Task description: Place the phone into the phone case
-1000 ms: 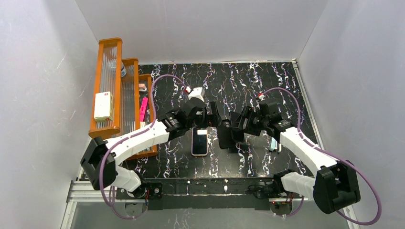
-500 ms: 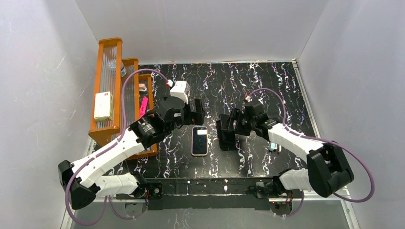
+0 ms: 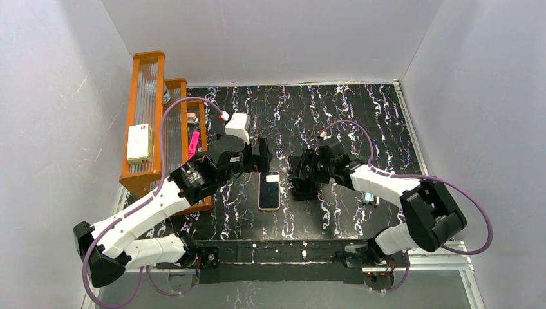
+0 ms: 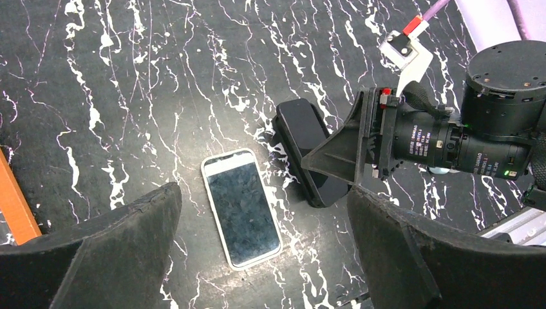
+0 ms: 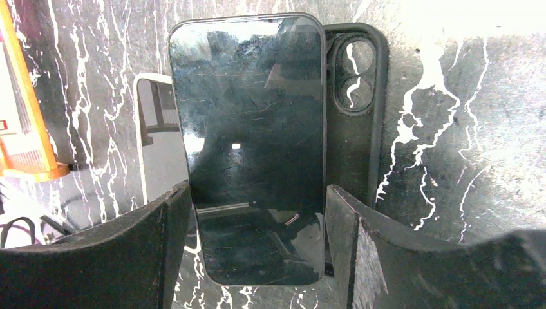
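Observation:
The phone [image 5: 251,148], a slim slab with a glossy black screen, sits between the fingers of my right gripper [image 5: 257,212], which is shut on its long sides. It partly covers a black case with a camera cutout [image 5: 357,122]. In the left wrist view the phone [image 4: 302,132] is held in the right gripper. The phone case [image 4: 241,206] shows as a pale pink rim around a screen. It lies flat just left of the phone [image 3: 269,191]. My left gripper [image 4: 264,257] hangs wide open above it [image 3: 261,159]. My right gripper [image 3: 302,183] is right of the case.
An orange slatted rack [image 3: 148,116] stands along the left wall. It holds a white box [image 3: 139,143] and a pink item [image 3: 193,145]. A small teal object [image 3: 367,196] lies by the right arm. White walls close in the black marbled table [image 3: 335,109].
My left arm has swung its elbow out to the left and its gripper has pulled back left. My right gripper has shifted slightly left with the phone.

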You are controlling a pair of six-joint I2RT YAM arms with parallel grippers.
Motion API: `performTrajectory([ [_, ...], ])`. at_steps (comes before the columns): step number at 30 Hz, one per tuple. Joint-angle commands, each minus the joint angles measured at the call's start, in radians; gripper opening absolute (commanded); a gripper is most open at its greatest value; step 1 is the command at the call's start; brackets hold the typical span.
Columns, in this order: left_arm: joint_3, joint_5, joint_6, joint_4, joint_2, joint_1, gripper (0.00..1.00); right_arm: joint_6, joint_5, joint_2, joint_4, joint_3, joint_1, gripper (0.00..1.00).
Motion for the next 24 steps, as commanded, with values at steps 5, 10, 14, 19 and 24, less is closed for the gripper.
performTrajectory([
  [5, -0.014, -0.017, -0.005, -0.009, -0.012, -0.003, 0.98, -0.025, 0.095, -0.005, 0.052, 0.004, 0.024, 0.44],
  [10, -0.017, -0.006, -0.012, 0.002, -0.004, -0.002, 0.98, -0.033, 0.152, -0.002, 0.032, -0.007, 0.036, 0.44],
  [14, -0.013, -0.003, -0.012, 0.003, 0.004, -0.003, 0.98, -0.032, 0.157, 0.008, 0.008, -0.008, 0.044, 0.44],
  [19, -0.021, -0.006, -0.02, 0.008, 0.01, -0.002, 0.98, -0.053, 0.211, 0.007, -0.053, 0.021, 0.069, 0.47],
  [24, -0.033, 0.004, -0.042, 0.018, 0.025, -0.002, 0.98, -0.065, 0.23, 0.022, -0.072, 0.028, 0.081, 0.5],
])
